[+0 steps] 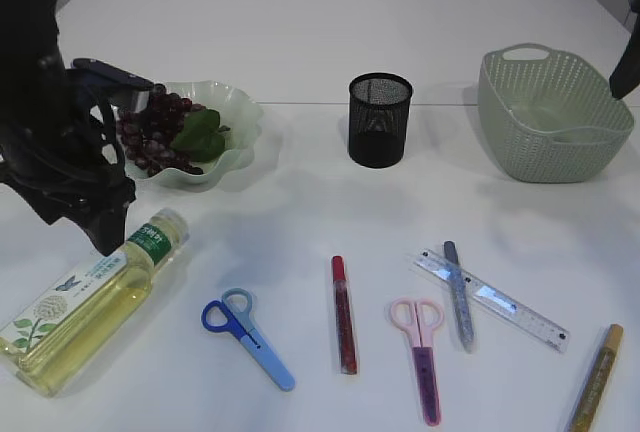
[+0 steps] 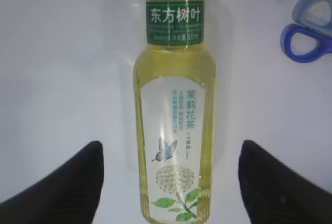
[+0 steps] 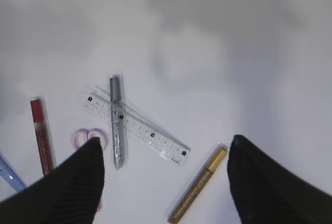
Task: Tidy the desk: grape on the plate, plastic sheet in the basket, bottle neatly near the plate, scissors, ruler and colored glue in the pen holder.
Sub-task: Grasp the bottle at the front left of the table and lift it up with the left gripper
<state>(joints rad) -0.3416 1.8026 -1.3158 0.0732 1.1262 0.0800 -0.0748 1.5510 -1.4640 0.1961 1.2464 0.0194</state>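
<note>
White tabletop shows grapes (image 1: 160,132) already on the plate (image 1: 240,112), while the tea bottle (image 2: 174,130) lies flat under the wide-open, empty left gripper (image 2: 171,182), and scissors (image 1: 245,334), ruler (image 3: 137,125) and glue pens (image 3: 199,185) wait below the equally open right gripper (image 3: 166,182).

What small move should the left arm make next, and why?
Probably lower the left gripper and close on the bottle. Its open jaws already straddle the lying bottle, which has to stand near the plate.
</note>
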